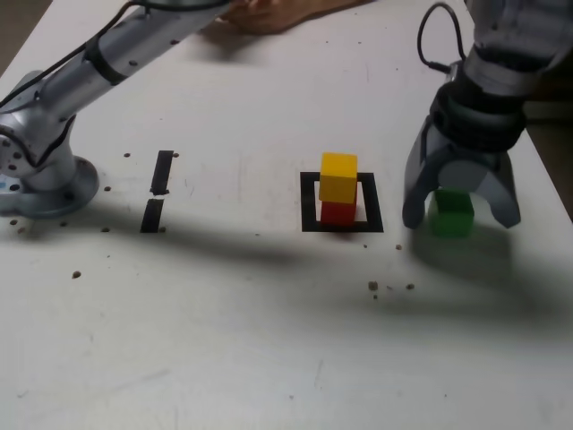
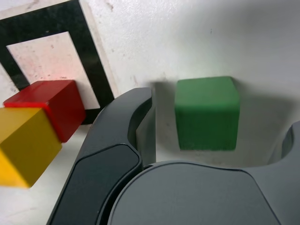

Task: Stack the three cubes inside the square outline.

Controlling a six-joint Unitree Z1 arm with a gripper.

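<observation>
On the white table (image 1: 269,340), at the exterior view's right, the gripper (image 1: 461,218) stands with jaws apart around the matte green cube (image 1: 450,213), nothing gripped. Well left, at centre, the yellow cube (image 1: 338,176) sits on the red cube (image 1: 337,212) inside the black tape square (image 1: 310,202). Two tape bars (image 1: 158,190) lie at left; crumbs (image 1: 385,287) speckle the scuffed surface.

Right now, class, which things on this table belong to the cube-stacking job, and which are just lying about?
Job: green cube, yellow cube, red cube, square outline, pincer.

Lying about: two tape bars, crumbs.
</observation>
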